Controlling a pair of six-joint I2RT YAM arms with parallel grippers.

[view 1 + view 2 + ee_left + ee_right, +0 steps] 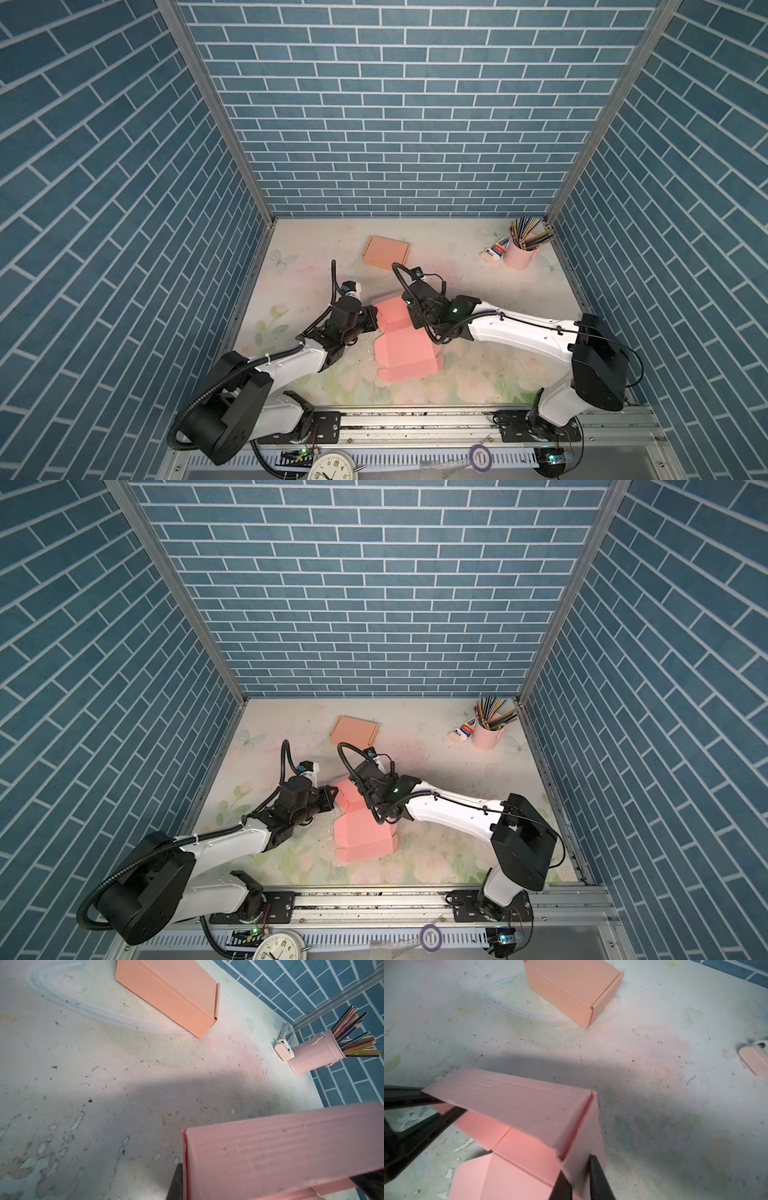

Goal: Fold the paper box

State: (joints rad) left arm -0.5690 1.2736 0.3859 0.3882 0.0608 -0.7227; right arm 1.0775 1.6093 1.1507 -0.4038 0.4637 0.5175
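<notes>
The pink paper box (405,353) lies partly folded in the middle of the table in both top views, its flat lid panel (365,833) towards the front. A long wall (519,1101) stands raised and folded over. My left gripper (371,318) is shut on that wall's left end; one finger (176,1180) shows beside the pink wall (270,1147), the other is hidden behind it. My right gripper (577,1165) is closing on the side flap at the wall's right end, with one finger on each face. In a top view it sits over the box's right side (415,316).
A closed orange box (385,252) rests at the back centre. A pink cup of pencils (517,255) and a small white tube (494,251) stand at the back right. A clock (334,467) and a purple tape ring (480,457) lie beyond the front rail.
</notes>
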